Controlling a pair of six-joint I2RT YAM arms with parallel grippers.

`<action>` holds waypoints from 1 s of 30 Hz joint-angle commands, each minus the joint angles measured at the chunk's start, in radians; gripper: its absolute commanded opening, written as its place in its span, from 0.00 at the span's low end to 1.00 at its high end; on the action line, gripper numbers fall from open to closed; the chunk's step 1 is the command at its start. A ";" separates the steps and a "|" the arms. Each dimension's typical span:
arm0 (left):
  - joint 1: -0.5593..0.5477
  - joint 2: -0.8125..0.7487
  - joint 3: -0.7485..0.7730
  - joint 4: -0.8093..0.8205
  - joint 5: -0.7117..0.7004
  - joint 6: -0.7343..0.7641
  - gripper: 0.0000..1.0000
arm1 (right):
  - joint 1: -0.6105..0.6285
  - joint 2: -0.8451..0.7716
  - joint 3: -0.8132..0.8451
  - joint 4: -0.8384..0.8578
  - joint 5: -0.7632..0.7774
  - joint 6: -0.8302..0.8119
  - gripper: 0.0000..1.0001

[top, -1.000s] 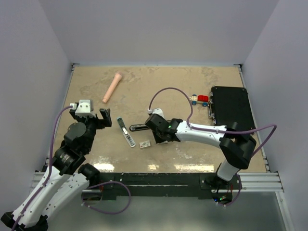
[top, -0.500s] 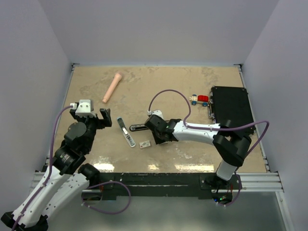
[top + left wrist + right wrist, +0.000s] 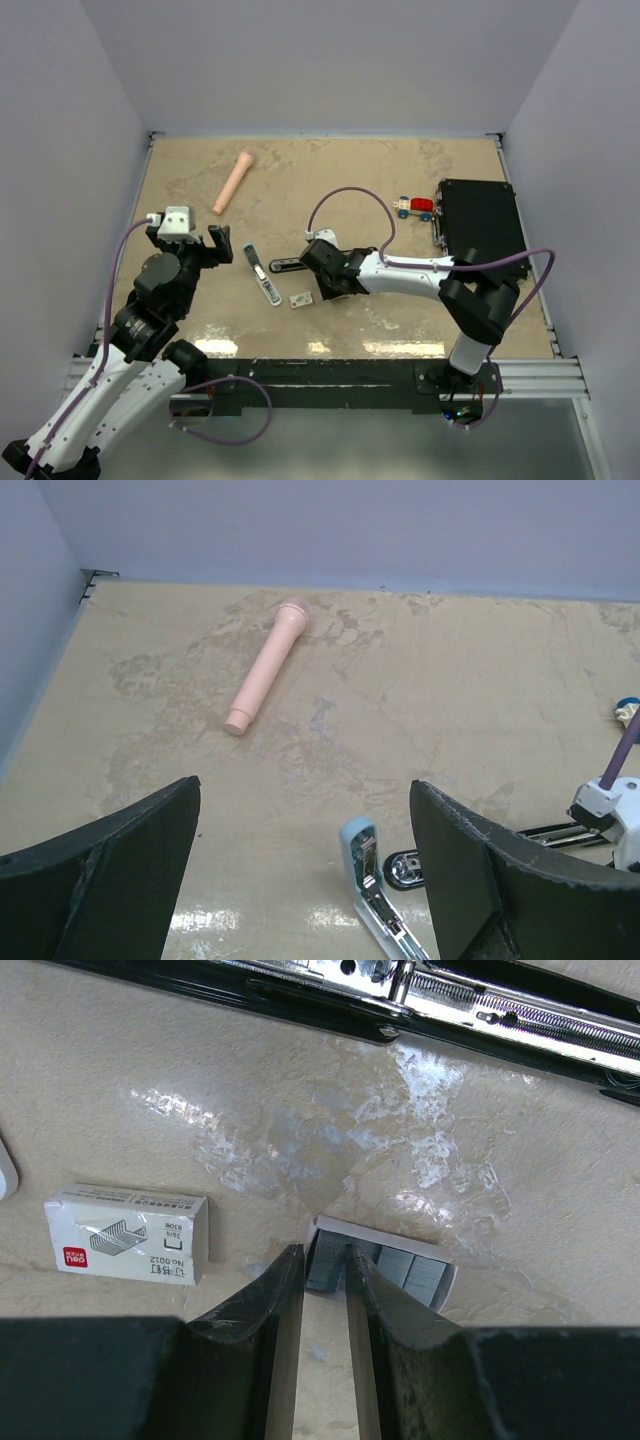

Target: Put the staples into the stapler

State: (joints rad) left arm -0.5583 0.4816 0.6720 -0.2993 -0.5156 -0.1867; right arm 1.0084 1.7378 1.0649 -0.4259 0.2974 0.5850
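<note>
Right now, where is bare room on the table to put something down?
Bare: the far stretch between the pink cylinder and the toy car; the near patch between the left arm and the light-blue stapler. Crowded: the middle, where that stapler, the black stapler, white staple box and grey-blue staple tray lie close, right claw part open around its end.

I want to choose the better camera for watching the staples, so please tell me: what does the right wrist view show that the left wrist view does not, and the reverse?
Only the right wrist view shows the white staple box, the grey-blue staple tray lying apart from it, and the right gripper part open around that tray's near end. Only the left wrist view shows the pink cylinder and the left gripper, wide open and empty. Both show the black stapler lying open on the table.
</note>
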 commanded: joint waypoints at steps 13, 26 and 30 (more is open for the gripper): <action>0.008 -0.005 -0.008 0.042 0.015 0.020 0.89 | -0.008 -0.063 0.006 -0.037 0.045 0.013 0.26; 0.009 -0.005 -0.009 0.042 0.015 0.020 0.89 | -0.008 -0.001 -0.009 0.010 -0.001 0.009 0.26; 0.009 -0.006 -0.009 0.040 0.015 0.018 0.89 | -0.007 0.009 -0.017 0.015 0.000 0.012 0.25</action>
State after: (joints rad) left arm -0.5564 0.4812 0.6720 -0.2993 -0.5079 -0.1867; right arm 1.0046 1.7309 1.0595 -0.4274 0.2924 0.5838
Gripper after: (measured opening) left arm 0.896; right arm 0.258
